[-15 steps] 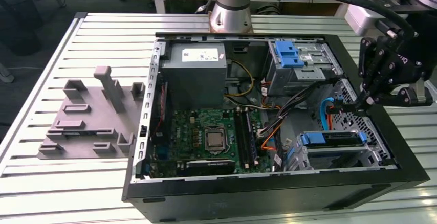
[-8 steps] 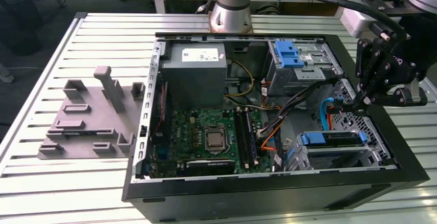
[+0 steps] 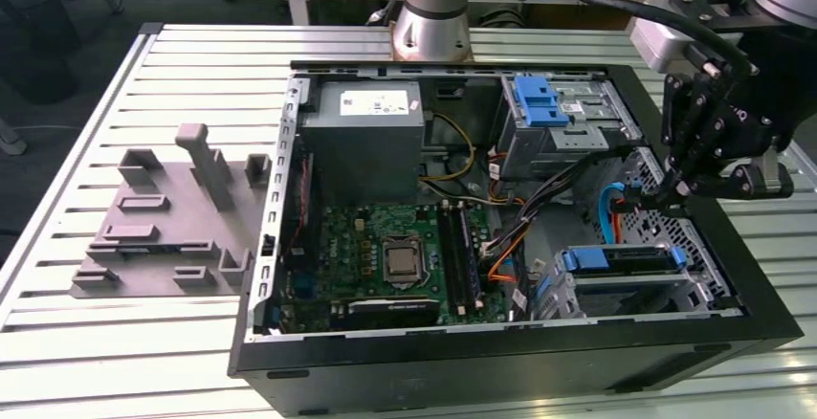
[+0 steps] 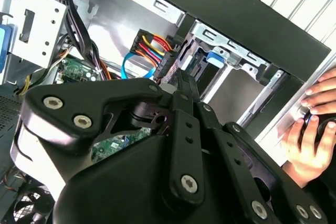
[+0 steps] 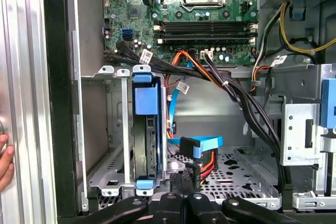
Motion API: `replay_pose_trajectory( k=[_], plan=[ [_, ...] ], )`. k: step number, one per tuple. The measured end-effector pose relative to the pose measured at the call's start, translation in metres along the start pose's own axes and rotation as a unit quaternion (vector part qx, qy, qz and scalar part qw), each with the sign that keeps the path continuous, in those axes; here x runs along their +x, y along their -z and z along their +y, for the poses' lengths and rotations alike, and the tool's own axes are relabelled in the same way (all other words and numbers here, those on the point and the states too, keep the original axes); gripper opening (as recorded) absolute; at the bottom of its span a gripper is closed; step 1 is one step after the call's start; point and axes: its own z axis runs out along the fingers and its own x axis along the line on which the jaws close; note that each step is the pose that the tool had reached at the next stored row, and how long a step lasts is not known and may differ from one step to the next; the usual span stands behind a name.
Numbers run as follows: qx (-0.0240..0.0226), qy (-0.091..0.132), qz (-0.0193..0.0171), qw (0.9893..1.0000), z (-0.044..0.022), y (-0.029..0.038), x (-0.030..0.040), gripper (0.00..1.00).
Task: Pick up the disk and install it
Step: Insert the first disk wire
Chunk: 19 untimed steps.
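1. Disk (image 5: 146, 135) seated on edge in the metal drive cage (image 5: 110, 171) at the lower corner of the open computer case (image 3: 511, 362), blue carrier tabs showing at both ends; in the exterior view disk (image 3: 622, 259) at the exterior view's right, near the front wall.
2. Blue data cable (image 5: 202, 144) and orange-red power cable (image 5: 207, 163) lying just beside the disk over the perforated case floor, connectors apparently not plugged into it, though hard to tell.
3. Gripper (image 3: 661, 192) hanging above that cable area, near the disk but apart from it; fingers (image 5: 181, 192) pressed together, holding nothing.
4. Motherboard (image 3: 383, 261) flat in the case middle, gray power supply (image 3: 364, 137) beyond it.
5. Gray fixture plate (image 3: 166, 218) on the slatted table (image 3: 77, 342), at the exterior view's left.
6. A person's hand (image 4: 310, 135) resting on the case's outer edge.
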Motion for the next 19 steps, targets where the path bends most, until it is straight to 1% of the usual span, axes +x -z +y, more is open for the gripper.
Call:
replay_pose_trajectory(
  k=[2, 3, 7, 8, 10, 12, 14, 16, 19],
  plan=[
    [0.0007, 0.0, 0.0002, 1.0, 0.0008, -0.0011, -0.002, 0.11],
    [0.0011, 0.0, 0.0003, 1.0, 0.0013, -0.0017, -0.0033, 0.18],
    [0.0023, 0.0, 0.0012, 1.0, 0.0028, -0.0037, -0.0098, 0.19],
    [0.0026, 0.0, 0.0013, 1.0, 0.0032, -0.0042, -0.0114, 0.25],
    [0.0031, 0.0, 0.0024, 1.0, 0.0038, -0.0057, -0.015, 0.25],
    [0.0042, 0.0, 0.0054, 1.0, 0.0048, -0.0079, -0.0168, 0.25],
    [0.0054, 0.001, 0.0097, 0.9999, 0.0054, -0.0102, -0.0179, 0.25],
    [0.006, 0.001, 0.0149, 0.9999, 0.0055, -0.0122, -0.0188, 0.25],
    [0.0064, 0.002, 0.0197, 0.9998, 0.0057, -0.0139, -0.0195, 0.25]
  ],
)
